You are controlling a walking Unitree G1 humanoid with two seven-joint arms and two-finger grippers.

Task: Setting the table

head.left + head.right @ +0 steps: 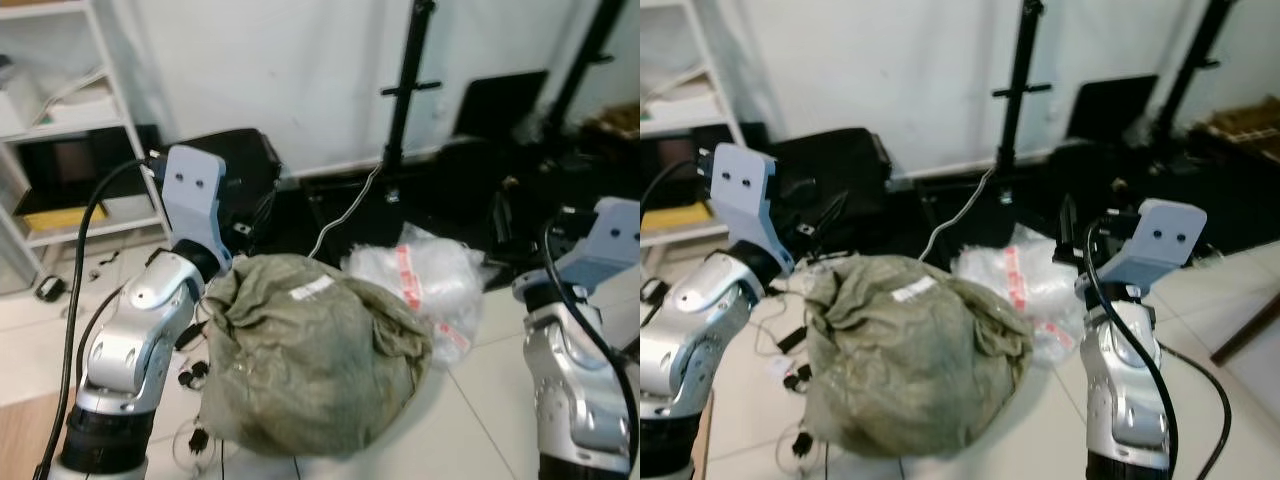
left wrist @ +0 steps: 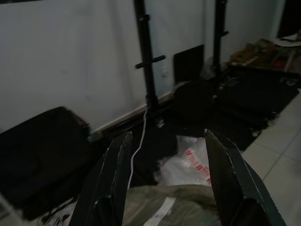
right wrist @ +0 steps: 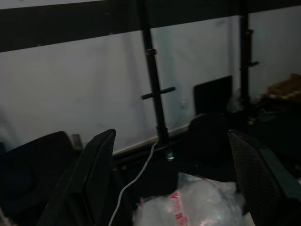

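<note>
Directly ahead on the pale tiled floor (image 1: 500,420): a bulging olive-green sack (image 1: 310,360), cloth crumpled and creased, stuffed into a rounded lump, with a pale strip label (image 1: 312,290) sewn or stuck near its top. Roughly round, so no clear long axis; gathered folds bunched toward the side nearest the left arm (image 1: 140,340), label strip running slantwise across the crown.

Just behind the sack, on the side of the right arm (image 1: 1125,370): a clear plastic bag (image 1: 430,275) with red printing, crumpled, touching or nearly touching the sack's edge. Beyond the sack, against the white wall (image 1: 300,70): a black case (image 1: 245,175), a black stand pole (image 1: 405,90) with a crossbar, and a white cable (image 1: 345,215) trailing from the pole's foot toward the sack. Left of the sack, farther back: a white shelving unit (image 1: 70,130). Small black cables and plugs (image 1: 190,375) scattered on the tiles at the sack's left foot.

Left gripper (image 2: 164,179) raised above the sack, two black fingers (image 2: 110,183) spread wide apart, nothing between them, sack's top and label visible below the gap. Right gripper (image 3: 174,179) raised beside the sack over the plastic bag, fingers (image 3: 94,174) likewise spread wide, holding nothing.
</note>
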